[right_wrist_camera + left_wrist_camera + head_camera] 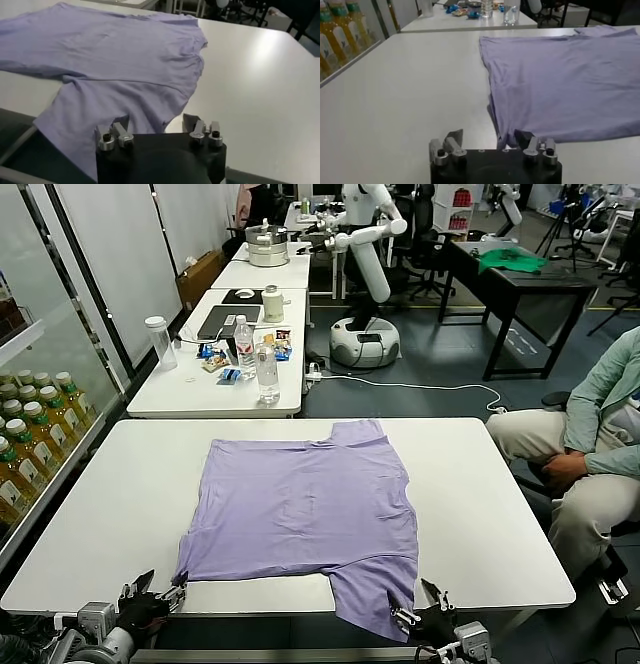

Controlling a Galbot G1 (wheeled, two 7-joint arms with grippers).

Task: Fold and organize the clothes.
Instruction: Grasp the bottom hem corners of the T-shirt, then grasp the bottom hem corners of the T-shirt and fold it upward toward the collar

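Nearest the lens, at the lower left of the head view, the left gripper [160,596] sits at the near table edge with its two fingers parted; in the left wrist view its fingers [454,138] stand apart with the near left corner of the thin lavender short-sleeved T-shirt [310,514] lying at the inner finger, though whether cloth is pinched yet I cannot tell. That shirt lies spread flat across the middle of the long white table [120,514], neck toward the right, one sleeve hanging over the near edge at lower centre-right. Further right, at the bottom of the frame, the right gripper [428,612] hovers just beside that drooping sleeve, its jaws likewise partly open; the right wrist view shows lavender fabric between and below its fingers [119,134], but a firm hold is not evident. The step in hand looks like taking the two near corners for the first fold. To do it well, both grippers should close on single layers right at the edge, at matching height, then lift together so the thin cloth does not drag or bunch. At the right edge, a seated person in a green jacket [600,424] sits near the table.
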